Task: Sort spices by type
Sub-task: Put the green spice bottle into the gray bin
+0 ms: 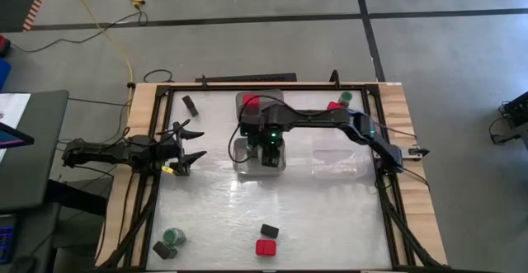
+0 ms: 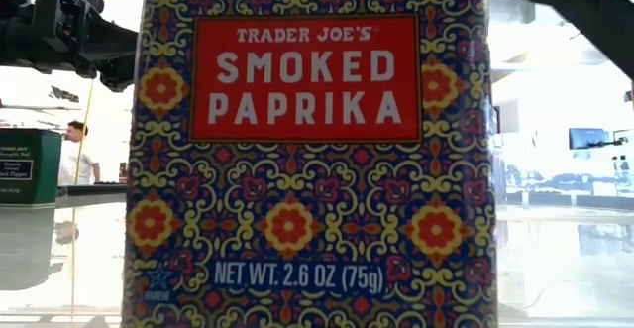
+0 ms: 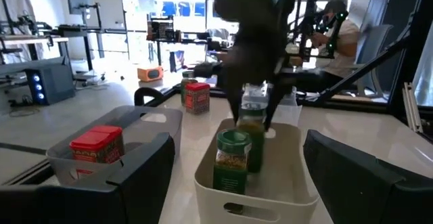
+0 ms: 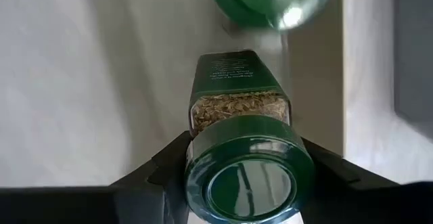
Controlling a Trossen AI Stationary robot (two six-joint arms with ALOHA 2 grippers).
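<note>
Nearest the low camera, a smoked paprika tin on the desk awaits sorting. My right end effector grips a green-lidded herb jar above the white bin holding another green-lidded jar; the left end effector waits open.

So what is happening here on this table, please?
The right gripper holds a green-lidded jar over a clear bin at mid-table, where another green-lidded jar already stands. The left gripper waits open at the table's left side. A red-topped tin sits in a neighbouring bin; more spices remain scattered near the table's edges.
</note>
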